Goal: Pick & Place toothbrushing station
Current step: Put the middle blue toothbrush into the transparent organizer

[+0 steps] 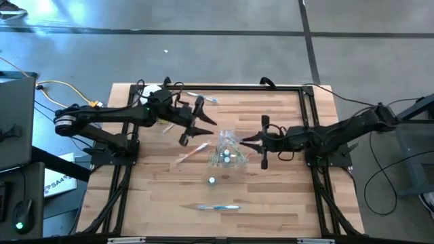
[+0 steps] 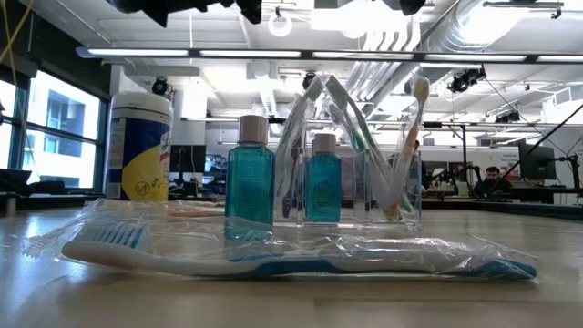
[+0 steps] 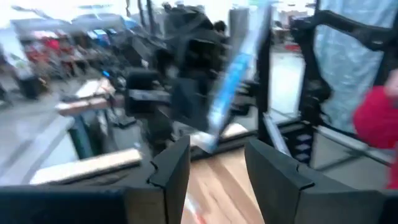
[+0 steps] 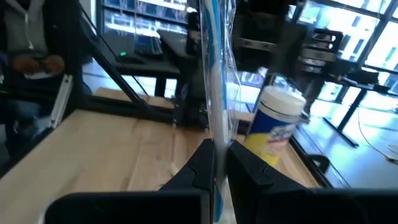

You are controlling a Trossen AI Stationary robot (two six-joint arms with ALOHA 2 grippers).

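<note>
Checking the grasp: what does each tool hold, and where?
Right tool pinches a wrapped toothbrush at its lower end. Left tool is open, holding nothing.

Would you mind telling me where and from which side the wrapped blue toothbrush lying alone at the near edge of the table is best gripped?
Probably at mid-handle, coming straight down from above. The wrapped blue toothbrush lies flat on the table, well apart from the clear cup and the small bottle, so nothing crowds it. Set the jaws across the thin handle; the loose wrapper at the ends could slip.
</note>
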